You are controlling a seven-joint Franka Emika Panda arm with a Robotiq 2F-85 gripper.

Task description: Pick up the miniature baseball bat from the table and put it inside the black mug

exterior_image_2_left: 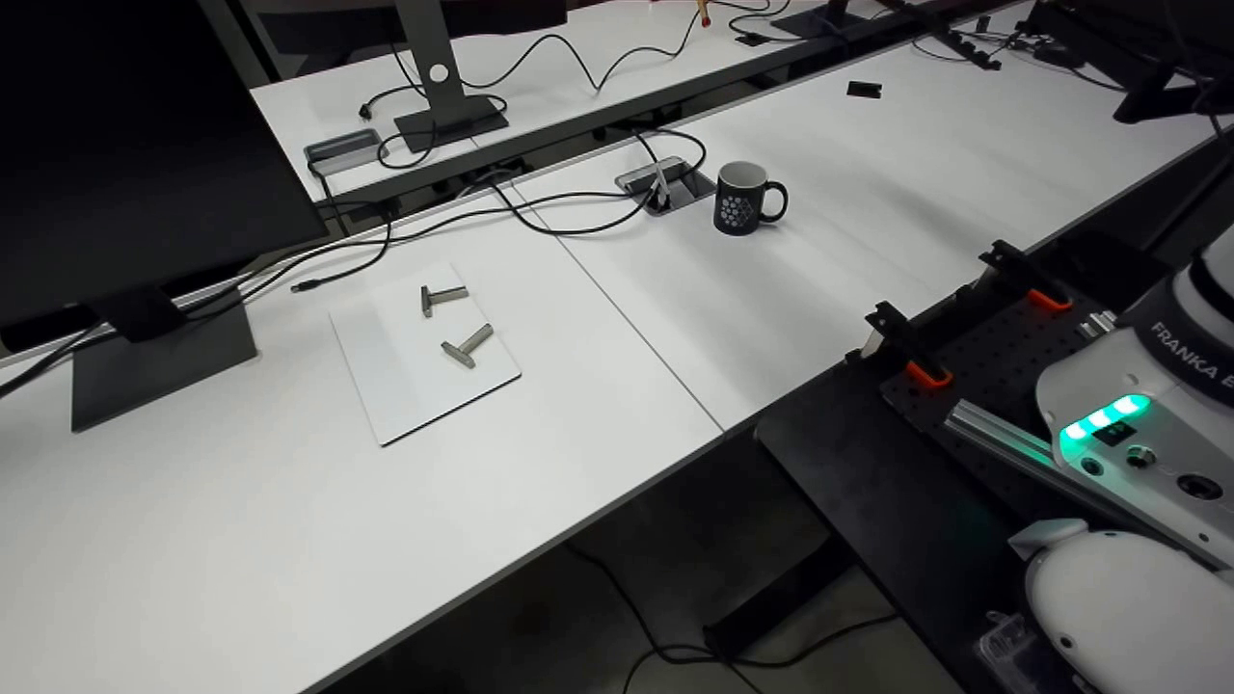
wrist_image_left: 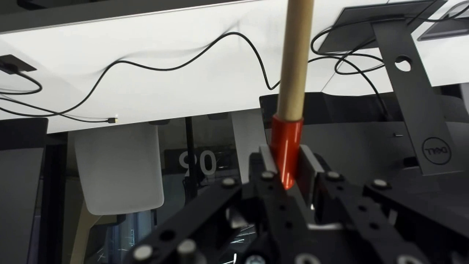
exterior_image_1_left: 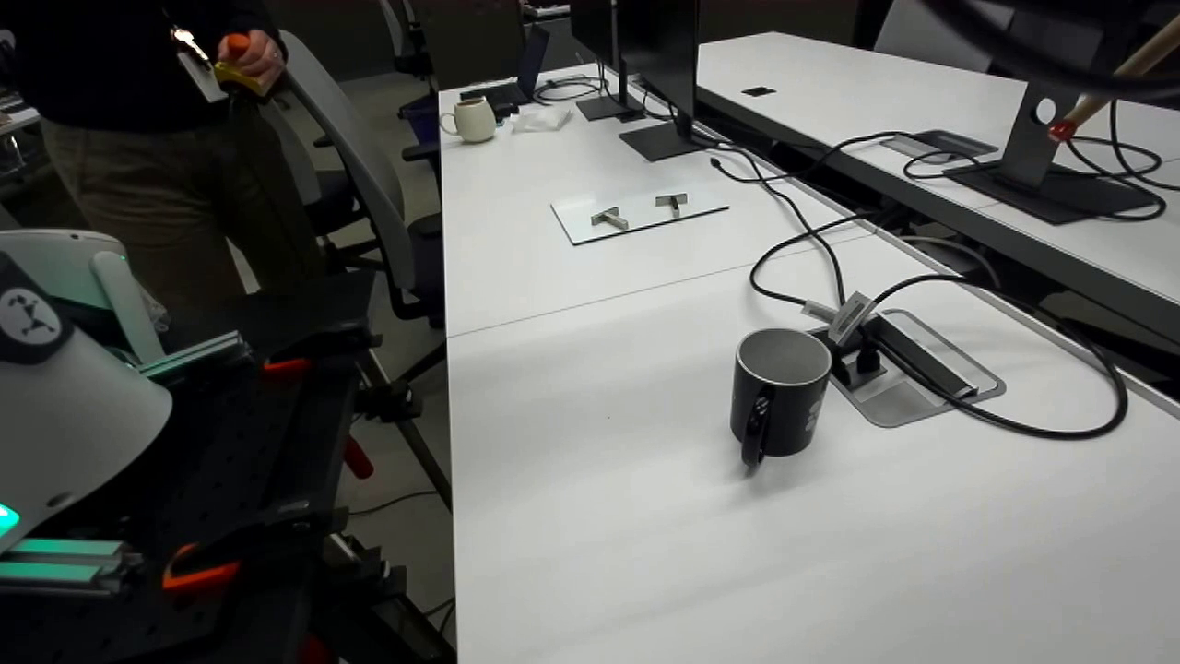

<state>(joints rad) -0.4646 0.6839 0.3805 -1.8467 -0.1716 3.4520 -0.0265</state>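
Observation:
In the wrist view my gripper point(wrist_image_left: 288, 161) is shut on the red end of the miniature baseball bat point(wrist_image_left: 296, 66), pale pads point(wrist_image_left: 308, 168) on either side. Its tan shaft runs out of the top of that view. A slanting length of the bat point(exterior_image_1_left: 1129, 65) with a red tip appears at the top right of an exterior view, held up in the air. Only a small red-tipped bit of the bat point(exterior_image_2_left: 705, 13) shows in the other exterior view. The black mug point(exterior_image_1_left: 781, 406) stands upright on the white table point(exterior_image_1_left: 590, 535), apart from the bat; its inside looks bare.
Beside the mug sits a cable box point(exterior_image_1_left: 922, 369) with looping black cables point(exterior_image_1_left: 1005, 429). A flat panel with two T-shaped handles point(exterior_image_2_left: 469, 345) lies on the table. Monitors point(exterior_image_1_left: 656, 65) stand behind, and a light cup point(exterior_image_1_left: 474, 121) is at the far end. A person point(exterior_image_1_left: 138, 138) stands beyond the robot base.

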